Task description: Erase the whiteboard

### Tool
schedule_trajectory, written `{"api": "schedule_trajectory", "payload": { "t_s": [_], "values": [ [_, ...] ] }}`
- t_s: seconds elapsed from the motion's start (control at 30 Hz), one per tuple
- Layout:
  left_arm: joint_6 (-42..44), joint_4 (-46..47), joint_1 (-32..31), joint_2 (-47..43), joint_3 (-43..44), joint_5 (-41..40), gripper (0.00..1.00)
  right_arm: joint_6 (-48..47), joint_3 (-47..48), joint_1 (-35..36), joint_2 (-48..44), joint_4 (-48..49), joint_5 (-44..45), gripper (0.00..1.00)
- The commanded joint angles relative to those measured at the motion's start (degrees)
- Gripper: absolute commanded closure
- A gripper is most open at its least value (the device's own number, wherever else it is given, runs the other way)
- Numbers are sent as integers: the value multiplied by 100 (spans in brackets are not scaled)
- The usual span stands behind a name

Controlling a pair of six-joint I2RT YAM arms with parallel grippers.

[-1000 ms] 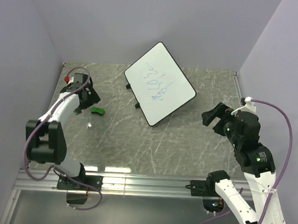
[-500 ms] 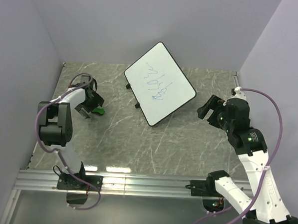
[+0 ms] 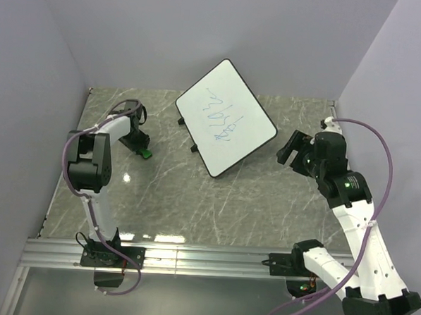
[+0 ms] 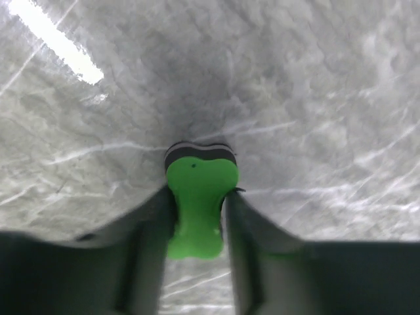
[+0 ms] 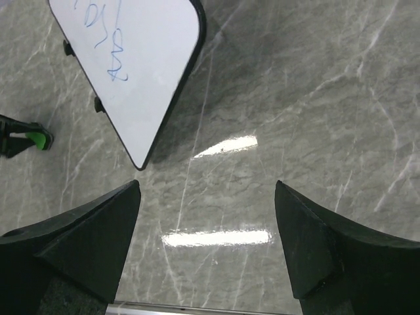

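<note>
The whiteboard (image 3: 225, 118) lies tilted at the back middle of the table, with blue scribbles (image 3: 221, 121) on it. In the right wrist view the whiteboard (image 5: 144, 59) fills the upper left. A small green eraser (image 4: 195, 203) with a black underside rests on the marble. My left gripper (image 4: 199, 197) is shut on its narrow waist. From above, that gripper (image 3: 139, 147) sits at the table's left with the eraser (image 3: 146, 153) showing at its tip. My right gripper (image 3: 290, 149) hangs open just right of the board's right corner, its jaws (image 5: 207, 187) wide apart over bare marble.
Purple walls close in the table on the left, back and right. An aluminium rail (image 3: 205, 256) runs along the near edge, where the arm bases are bolted. The left gripper and eraser (image 5: 36, 139) show small at the left of the right wrist view.
My left gripper has come down around the green eraser and closed on it. My right arm has shifted slightly left toward the board's right corner, jaws still open.
</note>
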Motion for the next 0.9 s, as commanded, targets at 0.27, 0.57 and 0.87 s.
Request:
{"api": "schedule_trajectory", "payload": {
  "t_s": [0.27,0.57,0.87],
  "values": [
    [270,-234,-38,417,490,356,100,-423,2148,-145,1760,854,-1252,12],
    [1193,-365,-556,65,1781,215,100,-177,3889,-917,4028,880,-1569,20],
    [1721,-93,-1294,126,3188,1330,100,-370,4216,-954,5400,1126,-2458,41]
  ]
}}
